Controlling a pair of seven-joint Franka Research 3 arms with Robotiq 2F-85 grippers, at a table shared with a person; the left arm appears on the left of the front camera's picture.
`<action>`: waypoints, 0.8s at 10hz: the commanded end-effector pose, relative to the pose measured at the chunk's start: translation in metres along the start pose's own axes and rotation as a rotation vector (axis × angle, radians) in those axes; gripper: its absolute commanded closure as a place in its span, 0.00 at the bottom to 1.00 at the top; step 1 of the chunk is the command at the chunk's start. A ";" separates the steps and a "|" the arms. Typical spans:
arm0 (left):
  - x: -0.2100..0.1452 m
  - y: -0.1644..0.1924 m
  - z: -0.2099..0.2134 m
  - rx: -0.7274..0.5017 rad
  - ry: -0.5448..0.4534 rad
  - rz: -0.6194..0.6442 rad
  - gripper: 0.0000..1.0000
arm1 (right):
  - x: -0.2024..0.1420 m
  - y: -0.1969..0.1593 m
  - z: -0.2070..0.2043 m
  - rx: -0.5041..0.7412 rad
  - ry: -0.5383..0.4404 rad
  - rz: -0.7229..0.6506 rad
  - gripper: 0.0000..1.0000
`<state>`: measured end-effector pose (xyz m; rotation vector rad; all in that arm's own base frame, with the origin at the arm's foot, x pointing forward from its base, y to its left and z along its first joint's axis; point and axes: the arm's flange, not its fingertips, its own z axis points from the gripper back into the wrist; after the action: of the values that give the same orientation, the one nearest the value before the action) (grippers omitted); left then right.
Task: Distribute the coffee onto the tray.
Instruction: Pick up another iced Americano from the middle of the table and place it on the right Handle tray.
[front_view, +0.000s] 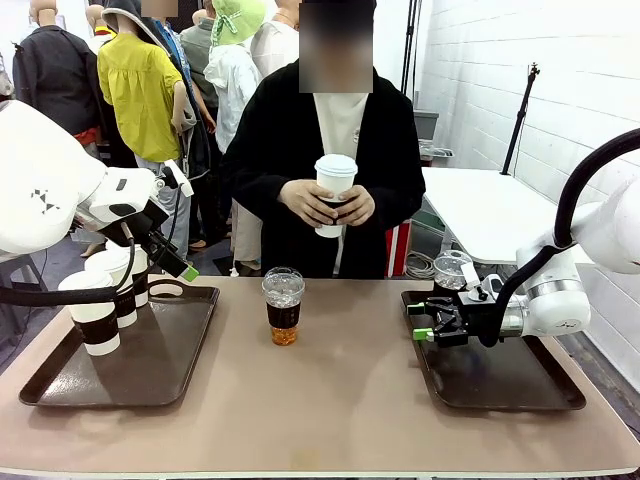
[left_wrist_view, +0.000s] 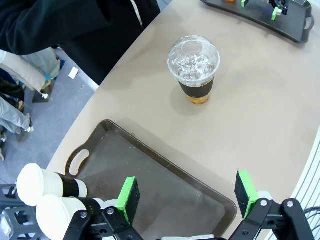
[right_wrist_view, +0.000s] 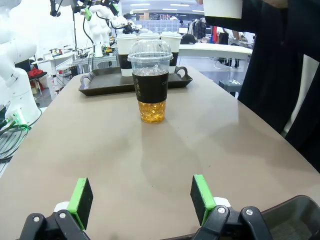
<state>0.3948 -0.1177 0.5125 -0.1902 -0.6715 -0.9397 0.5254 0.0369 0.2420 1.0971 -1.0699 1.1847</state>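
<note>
Front view: the iced cup (front_view: 283, 305) stands on bare table between the trays. The right gripper (front_view: 420, 321) hangs over the right tray (front_view: 520, 395), jaws apart, empty.

Left wrist view: the left gripper (left_wrist_view: 187, 192), also spread and empty, looks down on the dome lid (left_wrist_view: 193, 58).

Right wrist view: side-on, the black sleeve (right_wrist_view: 149, 87) shows. Grip there, gently; thin plastic probably dents, and the liquid sloshes.

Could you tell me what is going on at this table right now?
The person at the far side holds a lidded paper cup. An iced drink stands on the table between two trays. The right gripper, open, hangs over the right tray, facing that drink. The left gripper, open, hovers over the left tray, which holds paper cups.
</note>
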 end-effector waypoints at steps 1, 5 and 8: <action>-0.002 0.001 -0.001 -0.015 -0.007 0.008 0.00 | 0.000 0.000 -0.001 0.003 -0.002 0.001 0.00; -0.002 0.001 -0.001 -0.015 -0.007 0.008 0.00 | 0.000 0.000 -0.001 0.003 -0.002 0.001 0.00; -0.002 0.001 -0.001 -0.015 -0.007 0.008 0.00 | 0.001 0.001 -0.006 -0.006 0.006 -0.001 0.00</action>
<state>0.3948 -0.1177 0.5125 -0.1902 -0.6715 -0.9397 0.5254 0.0376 0.2420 1.0980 -1.0695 1.1856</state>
